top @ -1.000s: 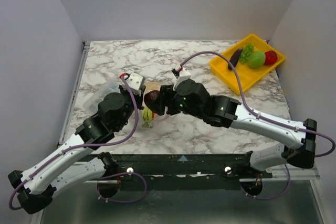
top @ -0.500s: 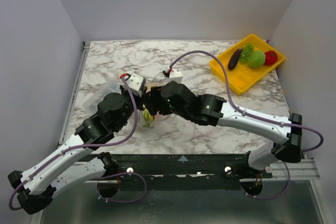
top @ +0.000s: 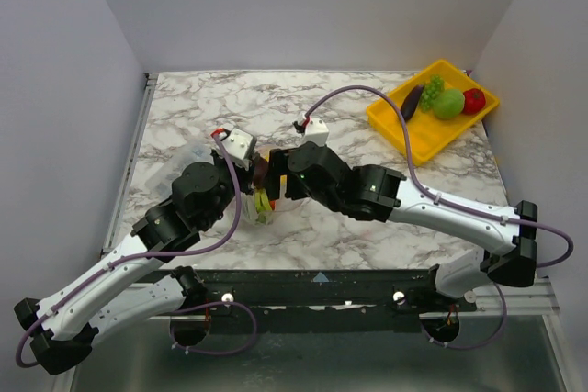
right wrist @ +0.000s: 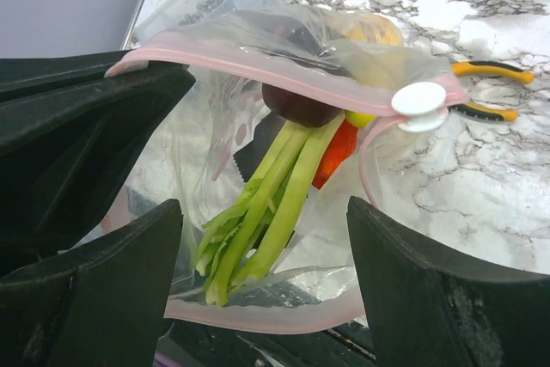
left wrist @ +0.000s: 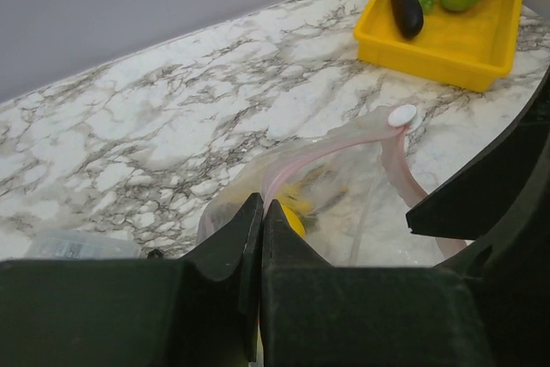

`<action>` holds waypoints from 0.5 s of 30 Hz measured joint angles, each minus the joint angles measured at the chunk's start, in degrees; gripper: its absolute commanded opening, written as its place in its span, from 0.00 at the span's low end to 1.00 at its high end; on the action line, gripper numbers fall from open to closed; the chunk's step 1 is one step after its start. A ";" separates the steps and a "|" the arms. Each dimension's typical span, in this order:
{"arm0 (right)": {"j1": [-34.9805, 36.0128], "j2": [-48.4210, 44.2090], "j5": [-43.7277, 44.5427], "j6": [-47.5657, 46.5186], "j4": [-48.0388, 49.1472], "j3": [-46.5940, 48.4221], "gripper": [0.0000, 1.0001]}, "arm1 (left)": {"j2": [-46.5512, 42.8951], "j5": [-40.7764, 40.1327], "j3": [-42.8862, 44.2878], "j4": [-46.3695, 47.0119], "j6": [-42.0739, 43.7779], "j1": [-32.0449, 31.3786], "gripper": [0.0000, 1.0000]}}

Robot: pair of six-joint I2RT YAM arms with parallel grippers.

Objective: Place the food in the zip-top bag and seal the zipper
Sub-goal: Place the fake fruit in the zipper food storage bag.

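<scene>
**Bag mouth agape, food inside, zipper unsealed**

The thin clear floppy plastic zip-top bag [top: 260, 197] sits well apart from the yellow rectangular plastic tray [top: 432, 135], on the tray's arm-base side & off toward the left arm. It's crinkly & see-through, w/ a pale pink zipper strip [right wrist: 284, 70] round the mouth & a round white slider tab [right wrist: 418, 100]. The mouth gapes, its two pink lips apart.

The zipper's long axis runs from the left gripper [left wrist: 262, 212] toward the tray, w/ the slider at the tray-ward end. Inside are a green leafy stalk [right wrist: 262, 199], a dark purple rounded piece [right wrist: 296, 105], an orange-red bit [right wrist: 335, 150] & a yellow lemon [right wrist: 374, 32]. The stalk lies crosswise to the zipper.

The left gripper is clenched on the zipper end farthest from the tray. The right gripper [right wrist: 265, 212] is released, jaws wide either side of the bag, holding nothing.
</scene>
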 measured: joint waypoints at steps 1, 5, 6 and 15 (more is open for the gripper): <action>0.00 -0.39 0.17 -0.07 -0.02 -0.04 0.79 | 0.00 0.11 0.00 -0.04 0.00 0.00 0.00; 0.00 -2.38 1.53 -1.01 -0.15 -0.61 0.79 | 0.04 0.17 0.00 -0.11 0.00 0.00 0.00; 0.00 -2.80 2.49 -1.51 -0.37 -0.61 0.79 | 0.13 0.17 0.00 -0.13 0.00 0.00 0.00; 0.00 -3.87 12.52 -6.38 -3.82 -0.59 0.76 | 1.86 0.31 0.48 -0.44 -0.09 0.00 0.00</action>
